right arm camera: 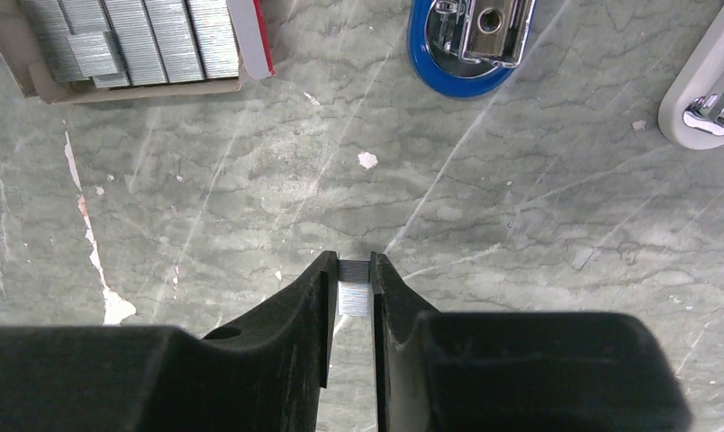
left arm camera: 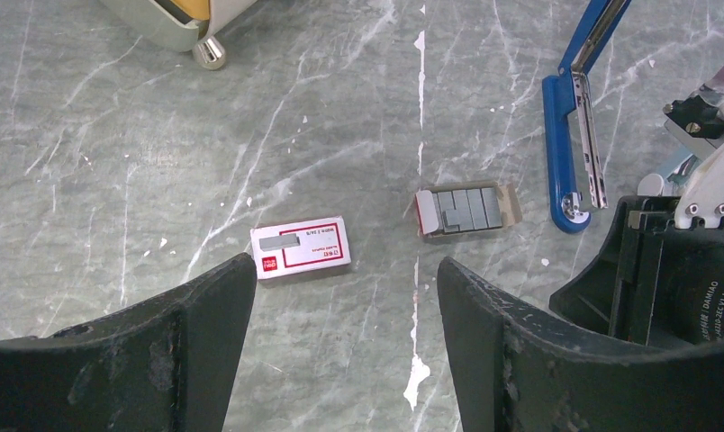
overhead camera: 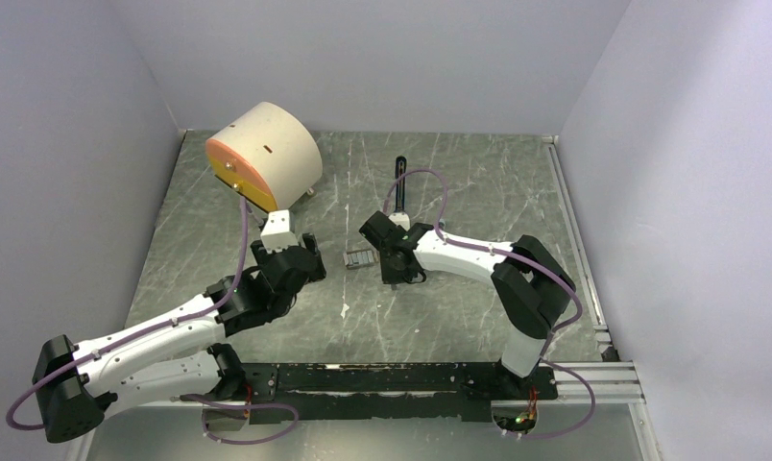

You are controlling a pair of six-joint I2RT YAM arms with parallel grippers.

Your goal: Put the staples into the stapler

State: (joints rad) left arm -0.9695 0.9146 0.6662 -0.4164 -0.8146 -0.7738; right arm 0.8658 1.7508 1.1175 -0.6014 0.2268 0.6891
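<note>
My right gripper (right arm camera: pixel 353 262) is shut on a short silvery strip of staples (right arm camera: pixel 354 295) and holds it just above the table. More staples (right arm camera: pixel 133 40) lie in an open cardboard tray, also in the left wrist view (left arm camera: pixel 466 209). The stapler (left arm camera: pixel 567 135), blue and black, lies hinged open to the right of the tray; its round blue end (right arm camera: pixel 460 54) is ahead of my right gripper. From above only its black part (overhead camera: pixel 399 181) shows behind my right gripper (overhead camera: pixel 390 257). My left gripper (left arm camera: pixel 345 270) is open and empty, near the red-and-white box (left arm camera: pixel 302 248).
A cream cylinder with an orange face (overhead camera: pixel 262 154) stands at the back left. A pale grey and chrome piece (right arm camera: pixel 705 90) lies to the right of the stapler's end. Walls close the table on three sides.
</note>
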